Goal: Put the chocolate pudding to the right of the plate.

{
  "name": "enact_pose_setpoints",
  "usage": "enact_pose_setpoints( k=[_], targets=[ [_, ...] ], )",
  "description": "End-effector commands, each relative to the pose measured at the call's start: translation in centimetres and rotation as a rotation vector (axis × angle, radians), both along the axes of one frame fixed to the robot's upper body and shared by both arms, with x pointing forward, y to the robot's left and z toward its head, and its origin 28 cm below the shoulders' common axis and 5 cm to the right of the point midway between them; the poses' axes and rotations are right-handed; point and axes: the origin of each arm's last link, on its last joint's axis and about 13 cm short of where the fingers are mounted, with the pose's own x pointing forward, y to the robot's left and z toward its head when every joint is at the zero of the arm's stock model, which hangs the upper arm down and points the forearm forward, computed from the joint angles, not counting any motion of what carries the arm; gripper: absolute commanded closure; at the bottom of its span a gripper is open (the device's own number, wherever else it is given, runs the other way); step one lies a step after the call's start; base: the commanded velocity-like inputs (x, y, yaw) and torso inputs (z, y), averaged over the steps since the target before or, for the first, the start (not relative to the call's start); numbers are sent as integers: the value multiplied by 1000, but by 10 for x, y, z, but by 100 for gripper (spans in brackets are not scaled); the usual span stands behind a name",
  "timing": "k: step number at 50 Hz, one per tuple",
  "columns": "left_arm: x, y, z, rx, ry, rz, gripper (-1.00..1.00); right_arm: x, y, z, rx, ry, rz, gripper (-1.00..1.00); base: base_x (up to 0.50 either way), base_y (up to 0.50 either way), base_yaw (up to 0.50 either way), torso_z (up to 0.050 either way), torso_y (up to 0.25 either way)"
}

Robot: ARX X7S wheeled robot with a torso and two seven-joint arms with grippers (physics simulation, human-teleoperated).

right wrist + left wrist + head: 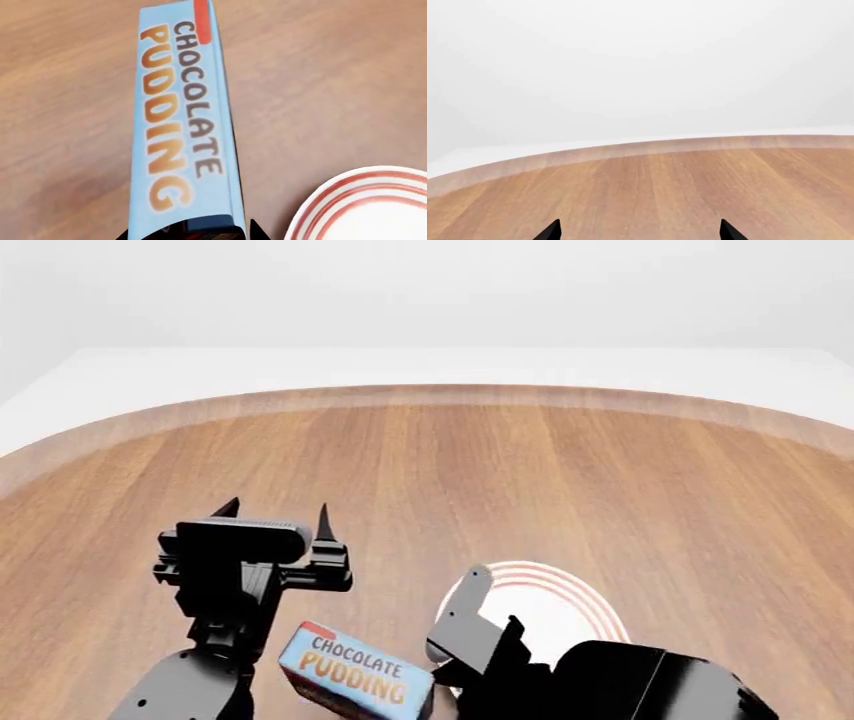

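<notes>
The chocolate pudding (350, 676) is a carton with a light-blue lettered top and dark sides, at the near edge of the head view, left of the plate (567, 602). The plate is white with red rings, partly hidden by my right arm. My right gripper (434, 665) reaches the carton's right end. In the right wrist view the carton (180, 115) runs away from the gripper (191, 234), and the jaws sit tight against both sides of its near end. The plate's rim (347, 200) lies beside it. My left gripper (274, 515) is open and empty, farther out than the carton and to its left.
The round wooden table has its far curved edge (427, 395) against a white floor. In the left wrist view, the open left gripper (639, 232) faces bare wood and the table edge (627, 150). No other objects show.
</notes>
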Motion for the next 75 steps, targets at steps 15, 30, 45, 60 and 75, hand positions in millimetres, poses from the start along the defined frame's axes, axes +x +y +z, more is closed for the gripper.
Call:
enact_pose_setpoints(
  k=[15,30,45,60,75],
  targets=[
    [0,1,1,0,-2,7,-100,19,-49,57,18,-148,-390,100,0,0,0,0,0],
    [0,1,1,0,-5,6,-100,22,-99,62,62,-158,-706,100,0,0,0,0,0],
    [1,2,0,-2,-2,8,-100,3,-140,58,48,-141,-941,100,0,0,0,0,0],
    [1,1,1,-1,-5,5,-100,-5,-167,44,88,-106,-1102,100,0,0,0,0,0],
    [1,1,-1,-2,-2,5,-100,-5,-184,30,66,-70,-1199,100,0,0,0,0,0]
  ],
)
